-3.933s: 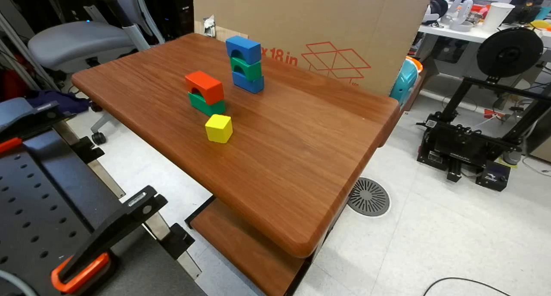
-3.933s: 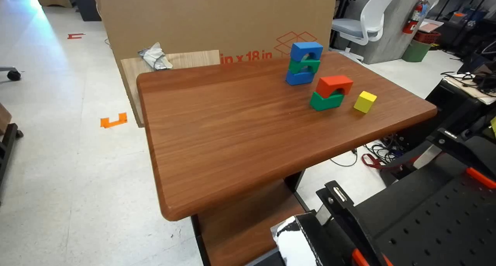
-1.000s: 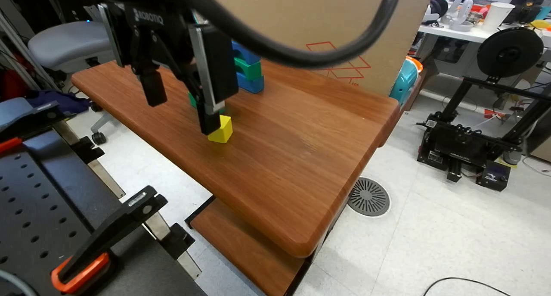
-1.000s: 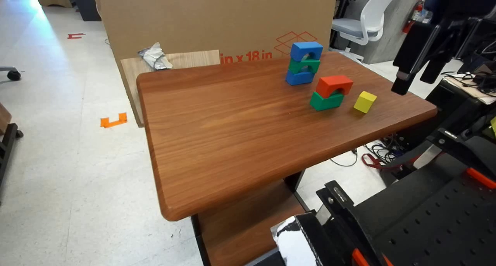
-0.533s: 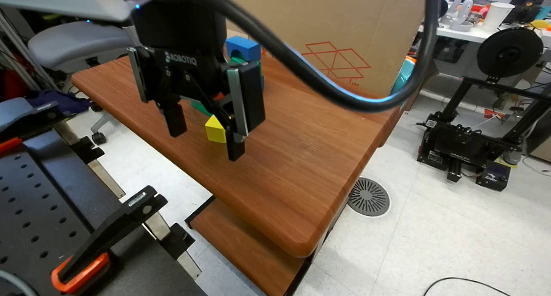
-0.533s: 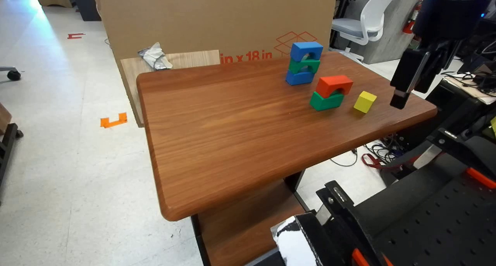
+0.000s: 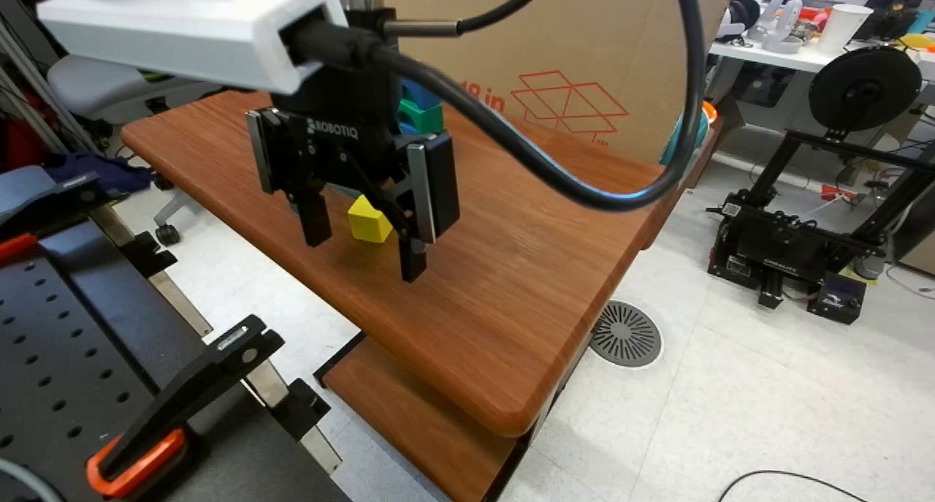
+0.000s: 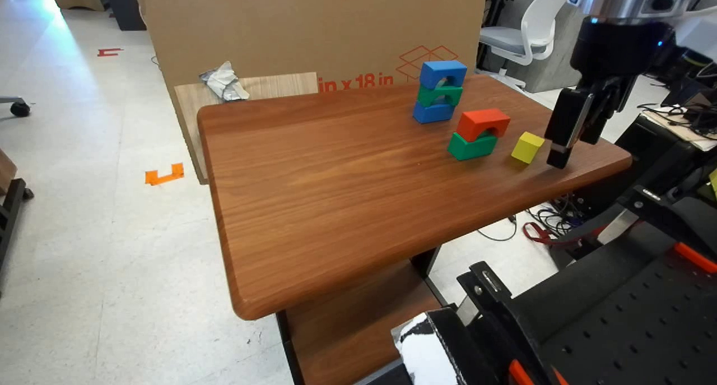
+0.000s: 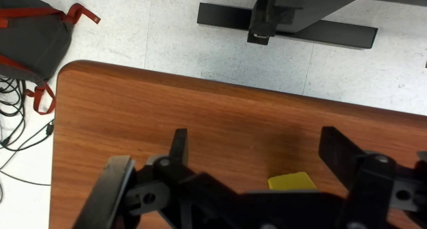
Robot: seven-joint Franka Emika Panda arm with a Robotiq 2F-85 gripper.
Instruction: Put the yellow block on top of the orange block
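In both exterior views the black two-finger Robotiq gripper (image 7: pixel 364 248) points down over the brown wood-grain tabletop (image 8: pixel 313 205), fingers parted wide, tips near the small bright yellow cube (image 8: pixel 527 148). Cube rests directly on the tabletop, just beside a two-block stack in which an orange-red arched block (image 8: pixel 475 121) sits upon a green block (image 8: pixel 469 148); in the wrist view only part of the cube shows, the remainder covered by the gripper's body. Farther back in an exterior view: three-block tower, blue arched block (image 8: pixel 437 72) uppermost, green arched block (image 8: pixel 430 95) in the middle, blue block (image 8: pixel 431 114) at the base.
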